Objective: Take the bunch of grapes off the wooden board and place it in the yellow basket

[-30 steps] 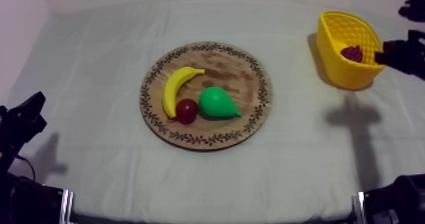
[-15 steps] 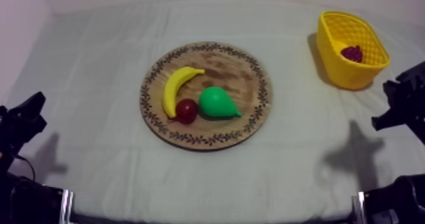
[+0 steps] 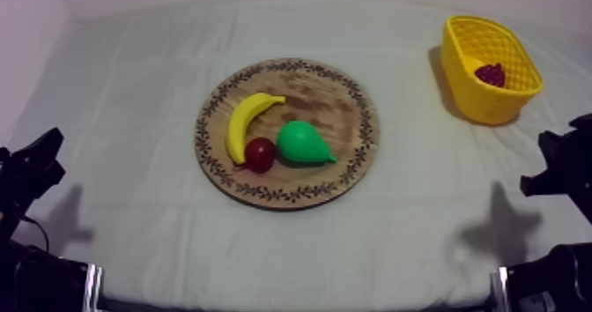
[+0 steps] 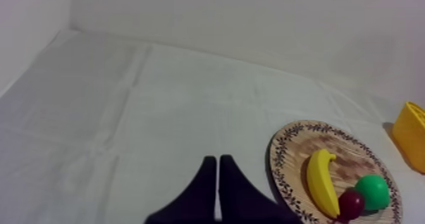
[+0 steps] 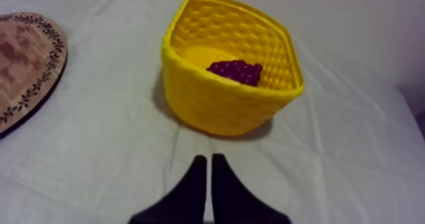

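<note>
Cloth-draped tabletop (image 3: pixel 132 113). Wooden board (image 3: pixel 344 104) at centre; yellow basket (image 3: pixel 480 104) far right. Left end effector (image 4: pixel 218 158), right end effector (image 5: pixel 209 157) both pinched narrow, empty. Banana (image 3: pixel 247 122), pear (image 3: pixel 304 144) on board; bunch of grapes (image 3: pixel 491 74) inside basket; small red fruit (image 3: pixel 259 154) between banana, pear.

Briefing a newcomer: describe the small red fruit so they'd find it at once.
Find the round wooden board mid-table. On its near half, the small red fruit sits between the banana and the green pear. It alone is round and dark red.
</note>
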### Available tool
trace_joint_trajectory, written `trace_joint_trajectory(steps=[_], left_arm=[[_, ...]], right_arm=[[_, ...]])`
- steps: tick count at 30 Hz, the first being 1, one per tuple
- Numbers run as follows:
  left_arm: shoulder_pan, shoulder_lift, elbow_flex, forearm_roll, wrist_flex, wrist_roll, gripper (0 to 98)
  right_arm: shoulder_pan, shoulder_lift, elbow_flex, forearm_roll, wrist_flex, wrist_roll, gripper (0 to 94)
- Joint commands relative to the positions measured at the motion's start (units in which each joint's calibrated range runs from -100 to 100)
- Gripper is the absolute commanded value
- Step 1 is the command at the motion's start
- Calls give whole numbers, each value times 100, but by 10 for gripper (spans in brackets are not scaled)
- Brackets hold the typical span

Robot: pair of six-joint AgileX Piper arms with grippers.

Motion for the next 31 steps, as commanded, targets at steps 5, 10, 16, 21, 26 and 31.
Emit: trace_joint_trajectory(steps=[5,10,16,21,26,31], left_arm=[[-2,0,-2,1,-1,-1,1],[-2,0,-2,1,-1,-1,1],[-2,0,-2,1,-1,-1,1],[-2,0,-2,1,-1,-1,1],[-2,0,-2,1,-1,1,1],[-2,0,-2,1,-1,-1,1]], right_arm=[[-55,-578,4,237,760,-564,3],[-211,-914,4,297,1085,-390,3],[-319,-1120,4,311,1116,-318,4],[-340,-1144,4,313,1121,-340,4],[-343,-1148,4,314,1122,-352,4],[-344,-1149,4,314,1122,-355,4]])
